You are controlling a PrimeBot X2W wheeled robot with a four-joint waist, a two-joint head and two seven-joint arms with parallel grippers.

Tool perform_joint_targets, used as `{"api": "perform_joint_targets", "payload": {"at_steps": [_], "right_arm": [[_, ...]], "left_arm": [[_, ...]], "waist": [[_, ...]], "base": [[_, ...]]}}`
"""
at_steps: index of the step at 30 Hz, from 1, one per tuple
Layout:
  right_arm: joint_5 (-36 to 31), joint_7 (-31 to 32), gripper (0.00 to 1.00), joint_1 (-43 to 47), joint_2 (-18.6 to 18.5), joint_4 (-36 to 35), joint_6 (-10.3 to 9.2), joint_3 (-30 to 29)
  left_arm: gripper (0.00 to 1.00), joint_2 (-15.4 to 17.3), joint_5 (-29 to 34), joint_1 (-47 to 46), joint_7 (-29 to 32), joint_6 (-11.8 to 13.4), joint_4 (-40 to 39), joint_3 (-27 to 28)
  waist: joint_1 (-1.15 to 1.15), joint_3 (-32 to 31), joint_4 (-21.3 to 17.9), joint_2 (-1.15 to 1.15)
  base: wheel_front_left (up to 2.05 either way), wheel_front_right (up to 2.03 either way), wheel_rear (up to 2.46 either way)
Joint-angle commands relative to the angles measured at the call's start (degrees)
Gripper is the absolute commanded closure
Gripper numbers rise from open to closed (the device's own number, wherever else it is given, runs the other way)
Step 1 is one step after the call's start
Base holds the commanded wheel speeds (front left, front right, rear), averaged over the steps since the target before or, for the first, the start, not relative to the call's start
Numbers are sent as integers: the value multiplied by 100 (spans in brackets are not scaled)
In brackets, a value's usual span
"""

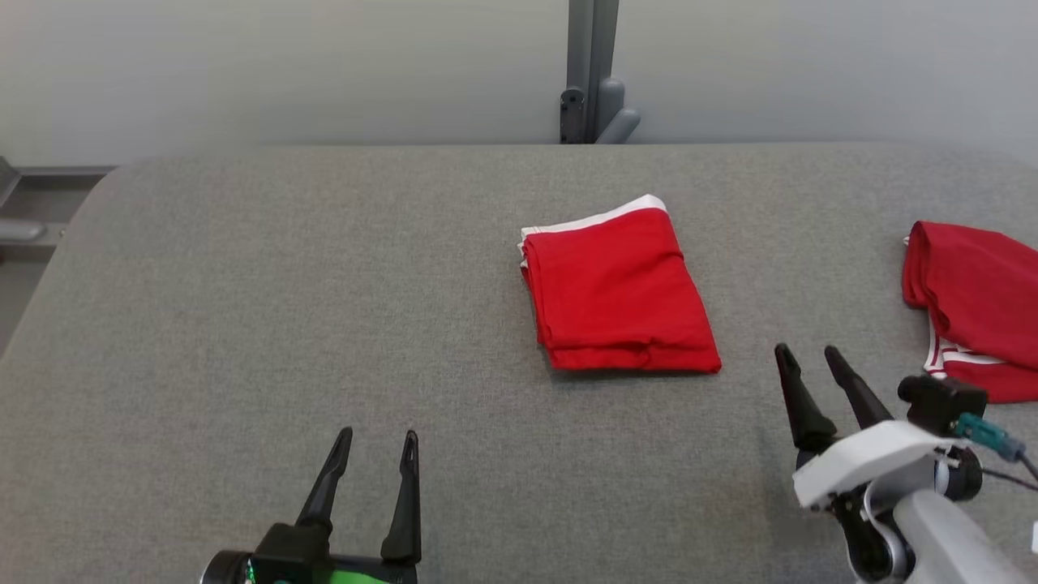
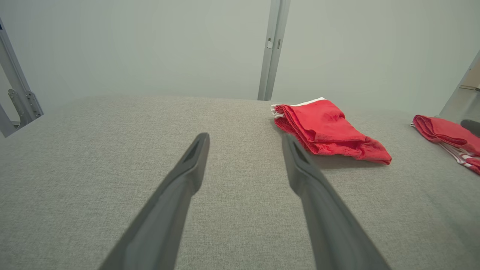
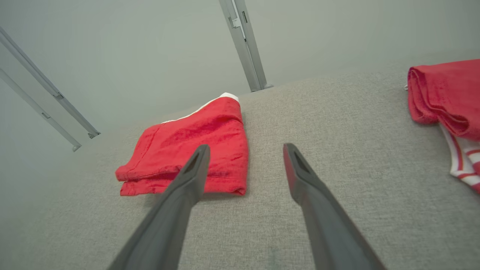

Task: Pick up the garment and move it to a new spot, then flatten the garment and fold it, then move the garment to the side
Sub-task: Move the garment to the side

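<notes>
A red garment (image 1: 620,288) with a white band along its far edge lies folded into a neat rectangle at the middle of the grey table (image 1: 284,284). The left wrist view has this garment (image 2: 326,129) ahead to the right; the right wrist view has the garment (image 3: 187,150) ahead to the left. My left gripper (image 1: 379,446) hovers open near the front edge, well left of it, holding nothing. Just right of the garment's near corner, my right gripper (image 1: 809,353) is open and empty too. Both pairs of fingers are spread over bare cloth (image 2: 245,138) (image 3: 245,148).
A second red garment (image 1: 977,304) with red-and-white striped trim lies folded at the table's right edge, close to my right wrist. A grey metal post (image 1: 592,73) stands behind the table's far edge. A metal frame (image 1: 32,203) sits off the left side.
</notes>
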Motion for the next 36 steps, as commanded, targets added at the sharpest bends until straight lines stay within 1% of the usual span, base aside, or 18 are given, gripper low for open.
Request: {"api": "perform_joint_targets", "payload": {"at_steps": [1,2,3,5,7,12,15,18,20,24,32,33,34,35,36], "right_arm": [[263,19,0,-288,-114,149,-1,132],[495,99,0,-485,-203,259,-1,251],[495,99,0,-485,-203,259,-1,251],[903,295,0,-874,-401,420,-1,471],[1337,564,0,-1202,-564,530,-1,719],[2339,1238,0,-1885,-963,666,-1,1093],[2806,1553,0,-2175,-1142,731,-1,1269],[3211,1814,0,-2392,-1225,854,-1,1380],[3432,1958,0,-2525,-1235,937,-1,1437],[3649,2136,0,-2765,-1270,1059,-1,1620],[3869,2135,0,-3132,-1308,1290,-2,1920],[3897,2145,26,-3152,-1303,1298,-2,1958],[3925,2141,55,-3163,-1297,1303,-4,2001],[3982,2143,69,-3161,-1290,1299,-4,2029],[4059,2120,100,-3162,-1276,1289,-5,2030]], "left_arm": [[0,8,-34,-147,-15,-18,-24,8],[0,8,-40,-189,-15,-25,-33,-2],[0,8,-40,-189,-15,-25,-33,-2],[0,8,-49,-298,-15,-44,-58,-14],[0,8,-57,-400,-15,-70,-60,-41],[0,8,-77,-653,-15,-106,-80,-108],[0,7,-86,-791,-15,-124,-54,-147],[0,7,-98,-910,-15,-127,-51,-172],[0,7,-112,-969,-15,-135,-41,-183],[0,7,-109,-1091,-15,-151,-30,-244],[0,6,-142,-1374,-15,-110,-114,-363],[0,6,-142,-1399,-15,-101,-118,-370],[0,6,-144,-1418,-15,-93,-121,-374],[0,6,-145,-1437,-15,-87,-122,-374],[0,6,-138,-1445,-15,-83,-126,-372]], "waist": [[0,306,219,0],[0,385,261,0],[0,385,261,0],[0,566,342,0],[0,721,423,0],[0,1168,618,0],[0,1374,708,0],[0,1527,763,0],[0,1600,784,0],[0,1756,814,0],[0,2062,851,0],[0,2076,849,0],[0,2087,843,0],[0,2091,832,0],[0,2085,809,0]], "base": [[0,0,0],[0,0,0],[0,0,0],[0,0,0],[0,0,0],[0,0,0],[0,0,0],[0,0,0],[0,0,0],[0,0,0],[0,0,0],[0,0,0],[0,0,0],[0,0,0],[0,0,0]]}}
